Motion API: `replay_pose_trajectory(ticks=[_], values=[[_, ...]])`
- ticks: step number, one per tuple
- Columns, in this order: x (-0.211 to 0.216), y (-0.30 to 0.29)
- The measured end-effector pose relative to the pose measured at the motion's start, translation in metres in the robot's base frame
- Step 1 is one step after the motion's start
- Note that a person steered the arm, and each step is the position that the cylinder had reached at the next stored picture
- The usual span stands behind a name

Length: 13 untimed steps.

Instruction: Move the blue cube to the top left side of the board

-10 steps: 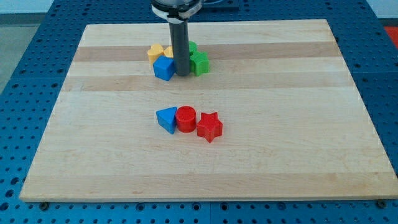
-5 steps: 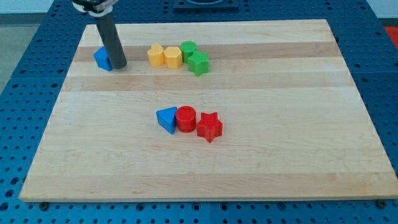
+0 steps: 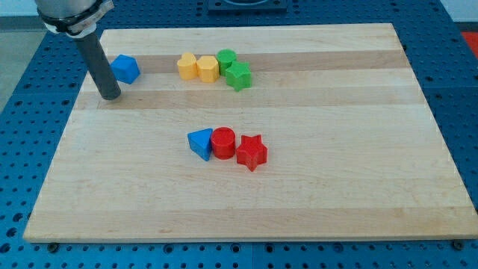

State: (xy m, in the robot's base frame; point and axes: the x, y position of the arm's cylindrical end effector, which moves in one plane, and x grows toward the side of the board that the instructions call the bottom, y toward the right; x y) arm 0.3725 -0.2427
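The blue cube (image 3: 125, 69) sits near the board's top left, standing free. My tip (image 3: 110, 96) rests on the board just below and to the left of the cube, a small gap apart from it. The rod rises toward the view's top left corner.
Two yellow blocks (image 3: 197, 67) and two green blocks (image 3: 234, 69) form a cluster at the top centre, right of the cube. A blue triangle (image 3: 200, 143), a red cylinder (image 3: 222, 142) and a red star (image 3: 252, 152) lie in a row mid-board. The wooden board (image 3: 373, 149) has blue pegboard around it.
The blue cube was pushed from the top-centre cluster leftward to the top left. My tip then left the cube's right side and now stands below-left of it.
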Motion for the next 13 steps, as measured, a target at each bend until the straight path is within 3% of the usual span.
replay_pose_trajectory(ticks=[1,4,6,13], values=[[-0.029,-0.006],[-0.028,0.033],[-0.069,0.032],[-0.101,0.062]])
